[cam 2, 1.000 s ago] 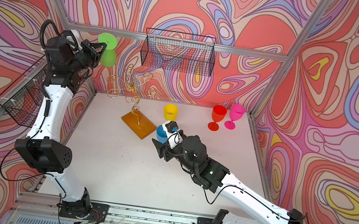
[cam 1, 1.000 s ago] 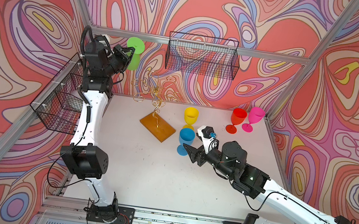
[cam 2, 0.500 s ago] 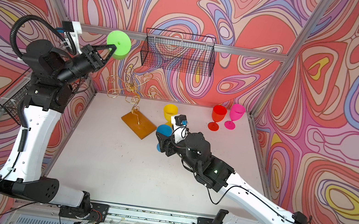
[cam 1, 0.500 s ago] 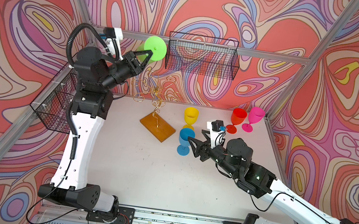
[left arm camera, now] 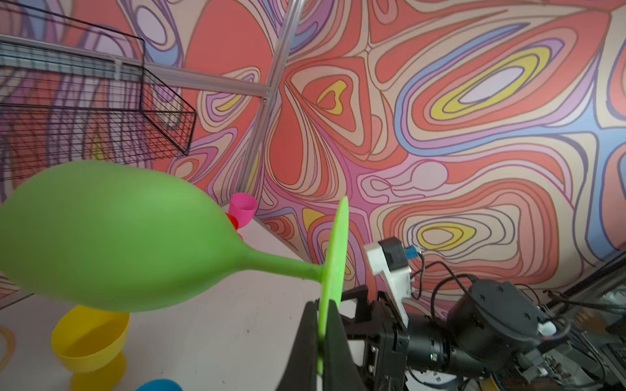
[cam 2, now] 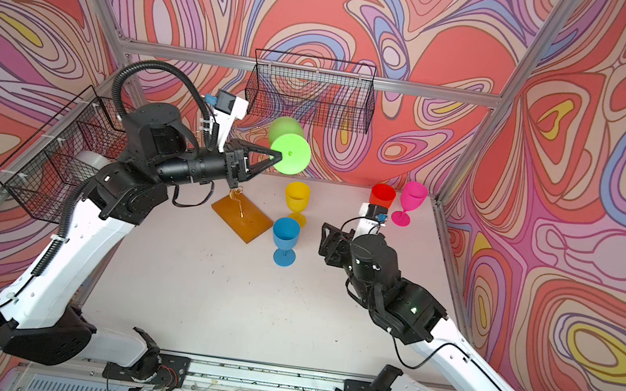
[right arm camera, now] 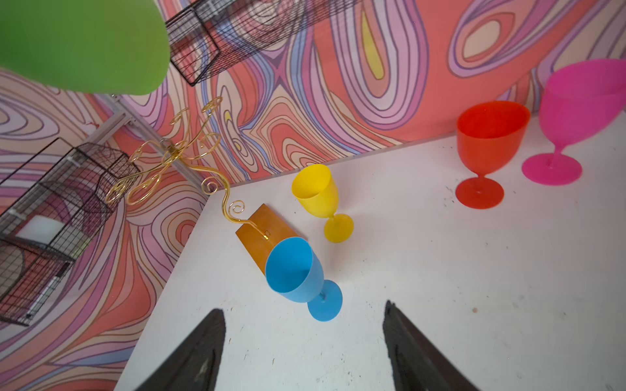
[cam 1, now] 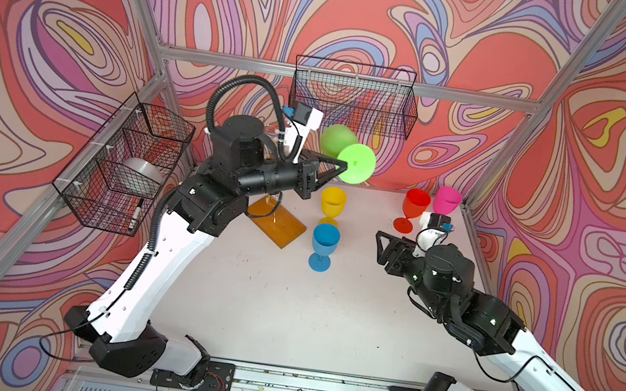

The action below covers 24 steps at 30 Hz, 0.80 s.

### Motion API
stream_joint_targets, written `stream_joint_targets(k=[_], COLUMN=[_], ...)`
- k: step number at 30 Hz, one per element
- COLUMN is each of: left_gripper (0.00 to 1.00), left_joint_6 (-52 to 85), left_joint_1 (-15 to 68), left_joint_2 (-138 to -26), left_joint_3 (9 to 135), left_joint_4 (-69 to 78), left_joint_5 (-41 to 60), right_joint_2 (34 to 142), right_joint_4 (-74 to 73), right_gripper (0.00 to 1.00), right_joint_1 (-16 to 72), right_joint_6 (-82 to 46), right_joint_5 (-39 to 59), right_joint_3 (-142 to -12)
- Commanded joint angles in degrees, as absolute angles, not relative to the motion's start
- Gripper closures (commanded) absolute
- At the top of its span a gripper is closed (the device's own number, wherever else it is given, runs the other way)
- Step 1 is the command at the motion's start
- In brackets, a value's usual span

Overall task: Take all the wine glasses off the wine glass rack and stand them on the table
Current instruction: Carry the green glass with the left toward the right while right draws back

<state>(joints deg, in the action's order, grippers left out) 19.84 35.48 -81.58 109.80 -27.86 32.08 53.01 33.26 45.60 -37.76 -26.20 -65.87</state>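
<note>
Left fingers point(left arm camera: 335, 345): clenched on the rim of the foot disc of the green wine glass point(cam 1: 356, 163). The disc edge sits squeezed between both pads in the left wrist view.

Glass is in the air on its side, stem roughly level, bowl toward the back wall. In both top views it hangs just below and in front of the back wire basket point(cam 1: 353, 97), not touching it. It is off the wine glass rack point(right arm camera: 176, 152), well above the worktop point(cam 1: 284, 318).

Rack: amber base point(cam 2: 243, 215) flat on the worktop near the back left corner. The gold wire tree stands up from it, mostly hidden behind the left arm in both top views and clear in the right wrist view.

Right fingers point(right arm camera: 200, 355): released, spread wide, nothing between them. They sit high over the worktop, pointed at the blue glass point(cam 1: 324, 240), apart from it.

Upright on the worktop:
- yellow glass point(cam 1: 332, 201) just behind the blue one
- red glass point(cam 1: 415, 205) and pink glass point(cam 1: 447, 200) side by side at the back right corner

Side wire basket point(cam 1: 126, 164) is on the left wall.
</note>
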Motion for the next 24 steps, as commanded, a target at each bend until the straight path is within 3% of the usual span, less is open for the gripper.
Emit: stream_joint_targets(k=[1,11,24], left_gripper=[1.00,1.00,1.00], left_joint_6=[8.67,-8.04,-15.65], left_joint_1=[40.91,53.71,56.13], left_joint_2=[-83.70,-90.69,-88.26], left_joint_3=[111.44,110.11,94.69], left_joint_4=[-32.57,-35.20,-26.95], left_joint_5=[26.46,13.16,8.68], right_joint_2=[50.65,47.20,45.58], right_joint_4=[39.94,48.42,51.40], right_gripper=[0.23,0.23,0.23], right_joint_1=[41.75,37.22,36.13], right_joint_6=[-46.38,-57.21,-64.41], right_joint_5=[-23.00,-22.69,-23.44], right_joint_3=[-64.36,-63.17,-59.85])
